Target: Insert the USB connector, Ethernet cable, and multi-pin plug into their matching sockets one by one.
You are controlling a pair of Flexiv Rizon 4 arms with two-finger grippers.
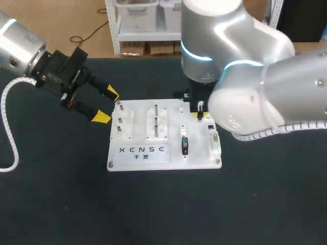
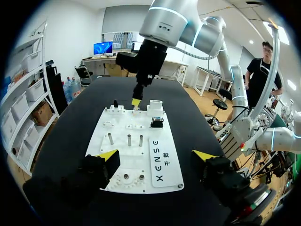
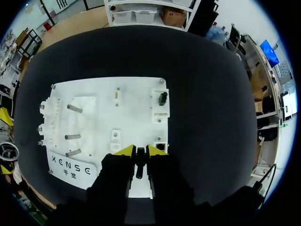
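Left arm hangs off the left side of the white board, its pincer spread wide with nothing in it. Right arm is bent over the board's far right part, pincer pointing down and clamped on a slim black connector, can't tell which one tbh. Board lies flat on the dark table. The black multi-pin plug sits in a white block on the board, near the right pincer but apart from it
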